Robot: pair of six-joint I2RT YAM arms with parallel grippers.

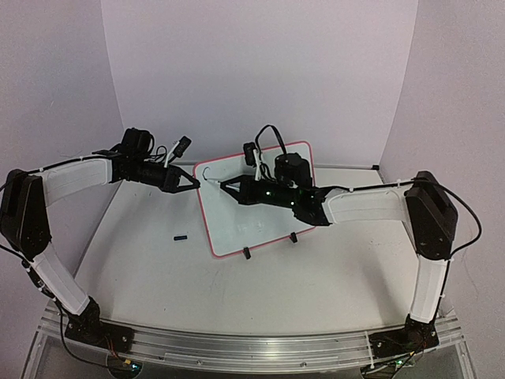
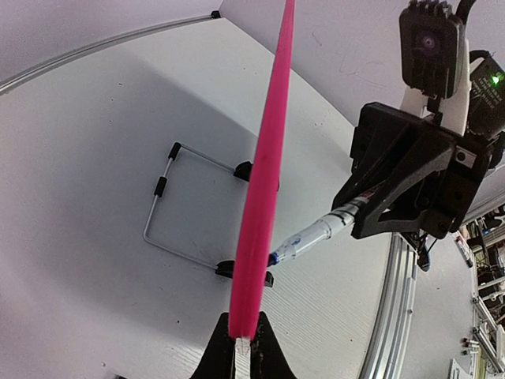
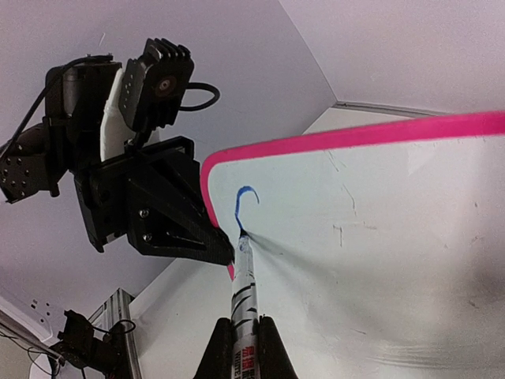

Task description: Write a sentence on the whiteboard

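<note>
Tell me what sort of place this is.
Probably a robot test cell: plain white walls around a table, two arms on an aluminium rail, a small whiteboard.

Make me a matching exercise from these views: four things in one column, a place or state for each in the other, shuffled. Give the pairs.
1. left gripper
2. right gripper
3. blue stroke
4. small black piece

A. lies on the table, left of the whiteboard
B. shut on the marker
C. on the whiteboard, at the marker's tip
D. shut on the whiteboard's pink edge

Pairs: 1-D, 2-B, 3-C, 4-A
</note>
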